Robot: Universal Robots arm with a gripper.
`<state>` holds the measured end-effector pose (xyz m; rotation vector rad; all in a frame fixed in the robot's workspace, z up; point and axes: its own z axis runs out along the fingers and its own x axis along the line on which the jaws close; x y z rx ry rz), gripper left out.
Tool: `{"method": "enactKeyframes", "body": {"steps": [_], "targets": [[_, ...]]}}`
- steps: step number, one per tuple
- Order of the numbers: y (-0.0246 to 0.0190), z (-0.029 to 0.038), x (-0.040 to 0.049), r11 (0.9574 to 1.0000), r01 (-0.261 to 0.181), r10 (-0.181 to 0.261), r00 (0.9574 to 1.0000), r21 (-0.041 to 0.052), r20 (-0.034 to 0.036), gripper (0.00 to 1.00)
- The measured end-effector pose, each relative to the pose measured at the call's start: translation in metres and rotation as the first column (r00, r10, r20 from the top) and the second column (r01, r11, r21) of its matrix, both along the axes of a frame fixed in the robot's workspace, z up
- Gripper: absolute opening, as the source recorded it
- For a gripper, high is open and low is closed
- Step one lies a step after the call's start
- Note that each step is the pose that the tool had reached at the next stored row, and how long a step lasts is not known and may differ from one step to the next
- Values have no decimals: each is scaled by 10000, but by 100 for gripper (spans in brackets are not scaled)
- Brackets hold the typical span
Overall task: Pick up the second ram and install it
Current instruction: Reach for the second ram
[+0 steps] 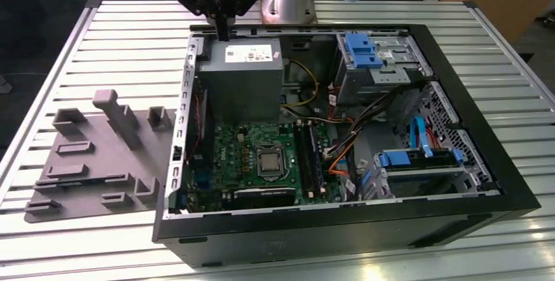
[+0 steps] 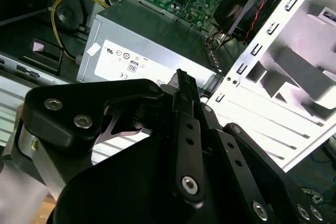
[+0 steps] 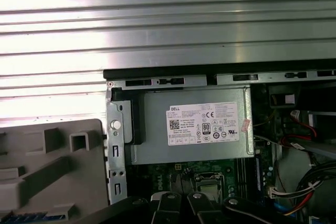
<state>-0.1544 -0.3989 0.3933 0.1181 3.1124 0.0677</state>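
My gripper [image 1: 223, 32] hangs above the back edge of the open computer case [image 1: 485, 183], over the grey power supply [image 1: 245, 73]. In the second wrist view its fingers [image 2: 182, 85] stand pressed together as one narrow dark bar, and I see nothing between them. The long black memory slots [image 1: 308, 160] lie on the green motherboard [image 1: 251, 157], well away from the gripper. The grey tray [image 1: 95, 164] sits on the table at the exterior view's left. In the first wrist view a dark bluish strip [image 3: 31, 217] lies on it. Whether that strip is the second ram I cannot tell.
Blue drive brackets [image 1: 362, 50] and a drive cage [image 1: 416, 160] fill the case at the exterior view's right. Loose orange and yellow cables [image 1: 342, 147] run beside the slots. The case stands on a ribbed metal table [image 1: 113, 40], and the arm's base [image 1: 290, 1] rises behind it.
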Motion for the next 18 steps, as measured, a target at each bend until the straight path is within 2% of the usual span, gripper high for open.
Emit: {"method": "enactKeyframes", "body": {"steps": [18], "targets": [[0,0,-108,10000,-1,1,10000,0,0,11]]}}
